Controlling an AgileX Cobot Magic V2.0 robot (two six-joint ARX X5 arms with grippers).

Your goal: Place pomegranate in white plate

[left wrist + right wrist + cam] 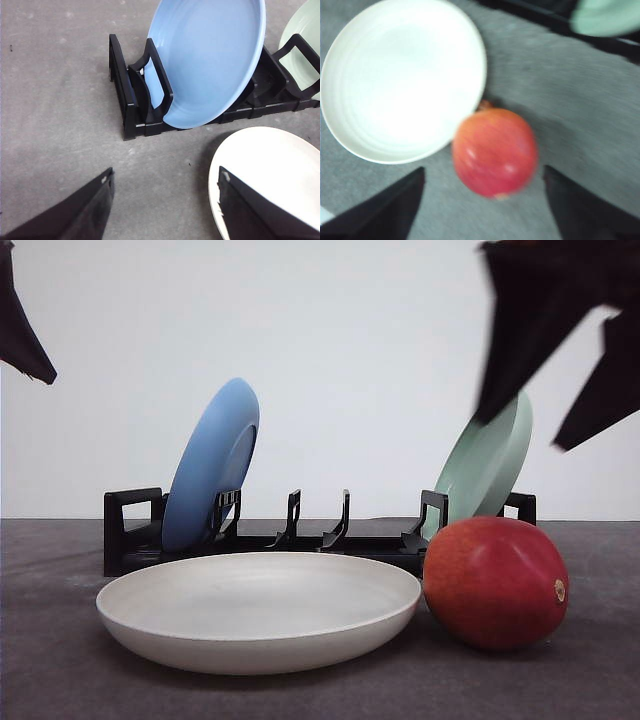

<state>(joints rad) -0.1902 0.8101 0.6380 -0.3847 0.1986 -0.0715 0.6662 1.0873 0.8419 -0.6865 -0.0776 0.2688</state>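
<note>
Red pomegranate [495, 583] touching empty white plate [255, 643] rim

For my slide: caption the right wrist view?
Open right claw above the pomegranate, which lies on the table beside the empty white plate.

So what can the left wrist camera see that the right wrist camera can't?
The left wrist view shows the blue plate standing in the black rack, with the open left gripper hanging over the table. The right wrist view shows the pomegranate beside the white plate, with the open right gripper above it. Both show the white plate and the pale green plate.
</note>
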